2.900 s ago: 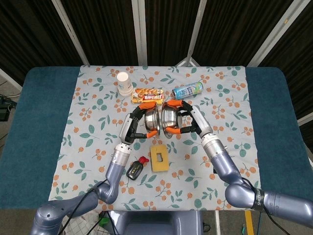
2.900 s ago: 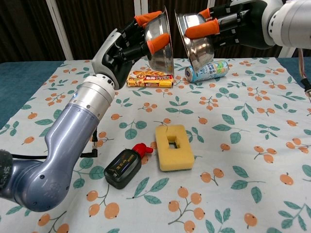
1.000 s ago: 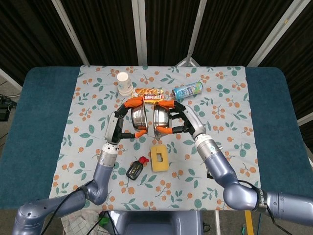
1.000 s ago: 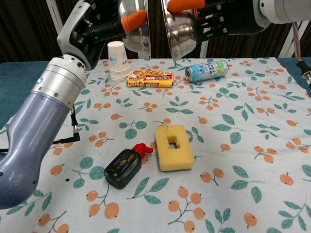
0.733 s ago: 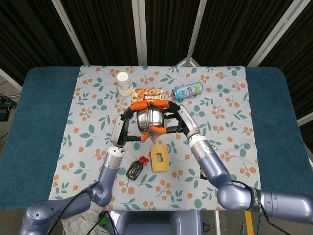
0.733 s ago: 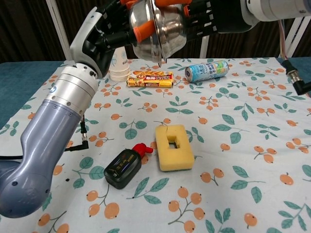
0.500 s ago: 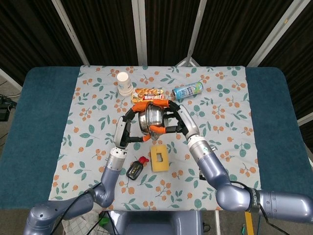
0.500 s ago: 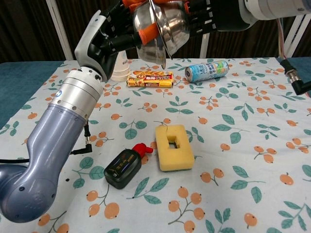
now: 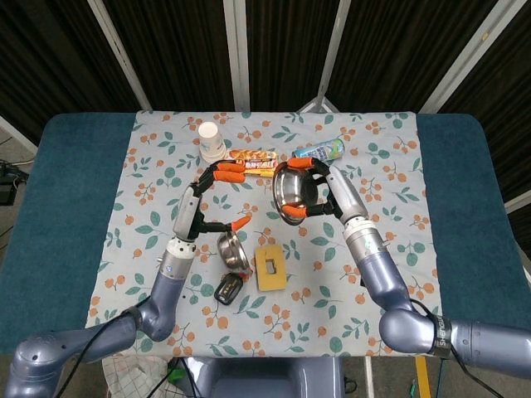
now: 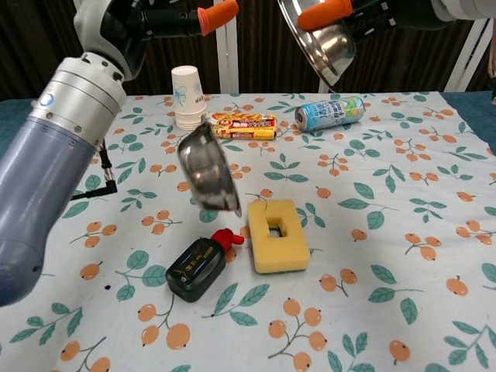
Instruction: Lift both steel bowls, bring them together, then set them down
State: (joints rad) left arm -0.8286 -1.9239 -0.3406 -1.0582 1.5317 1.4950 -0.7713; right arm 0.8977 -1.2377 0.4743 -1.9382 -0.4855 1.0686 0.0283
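The head view looks steeply down from above the robot's shoulders, taking in the whole desk point(image 9: 66, 207) and both arms reaching away from the lens. The chest view sits low and close, facing forward across the cloth toward the dark curtain. Both views share the yellow sponge point(image 9: 269, 268) point(image 10: 277, 235), black bottle point(image 9: 226, 289) point(image 10: 199, 265), and paper cups point(image 9: 211, 141) point(image 10: 186, 97).

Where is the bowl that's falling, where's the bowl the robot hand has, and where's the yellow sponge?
Falling bowl point(image 10: 206, 177): chest view, on its blurred steel side, in mid-air.
Held bowl point(image 9: 292, 188): head view, on its shiny inside, in the right robot hand.
Sponge point(image 10: 277, 252): chest view, on its yellow top, below the hole.
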